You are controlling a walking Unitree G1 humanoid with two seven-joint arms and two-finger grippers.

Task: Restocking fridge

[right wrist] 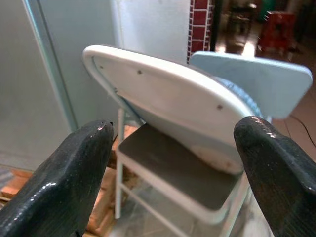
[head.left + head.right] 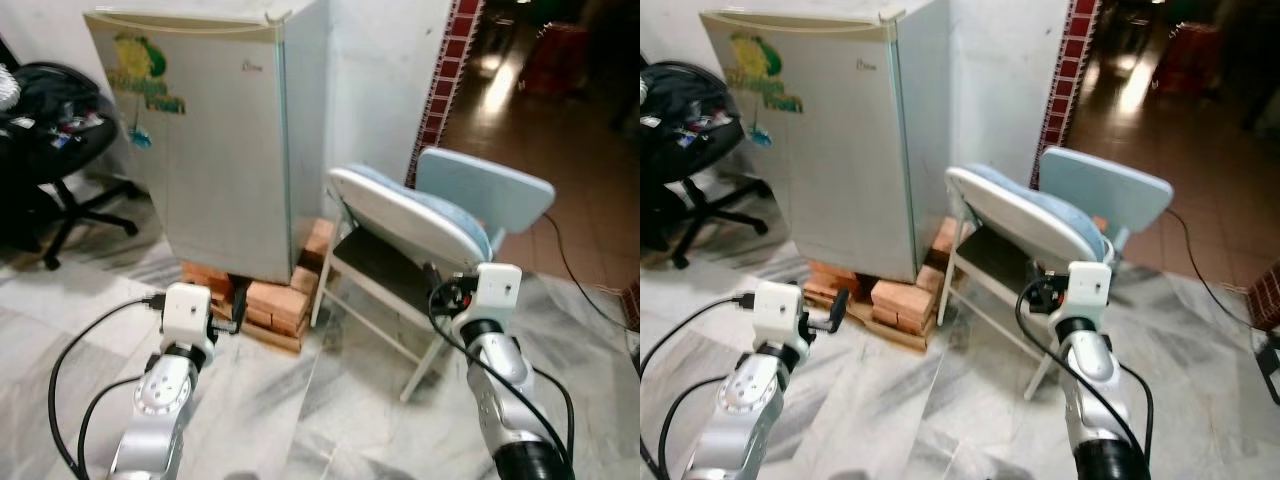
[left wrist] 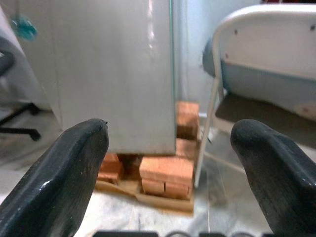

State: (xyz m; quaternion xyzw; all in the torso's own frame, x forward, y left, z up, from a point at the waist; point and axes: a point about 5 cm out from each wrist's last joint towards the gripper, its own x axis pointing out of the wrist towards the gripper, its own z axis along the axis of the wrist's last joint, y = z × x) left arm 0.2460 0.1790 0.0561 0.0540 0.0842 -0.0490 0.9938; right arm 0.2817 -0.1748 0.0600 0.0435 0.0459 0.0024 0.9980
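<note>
Nearest the camera, 2 silver arms reach forward over the marble floor (image 2: pixel 300 400). The left gripper (image 3: pixel 170 163) has its fingers spread wide with nothing between them; the right gripper (image 1: pixel 173 163) is likewise parted and empty.

Beyond them, the left gripper looks straight at the lower front of the fridge (image 2: pixel 215 140) and at the stack of bricks (image 2: pixel 265 300) on which it stands. The right gripper faces a pale blue folding chair (image 2: pixel 420 225) that stands just beside the fridge on the robot's right, its back tipped toward the fridge's side wall.

The fridge — a small silver unit, upright, door shut, a fruit sticker (image 2: pixel 145 75) high on the door — lies ahead and to the robot's left, so the left arm is judged the nearer one for opening it. No handle can be made out. A black office chair (image 2: pixel 50 140) stands to the fridge's left; farthest back, a red-tiled doorway edge (image 2: pixel 445 80) opens on a darker room.
</note>
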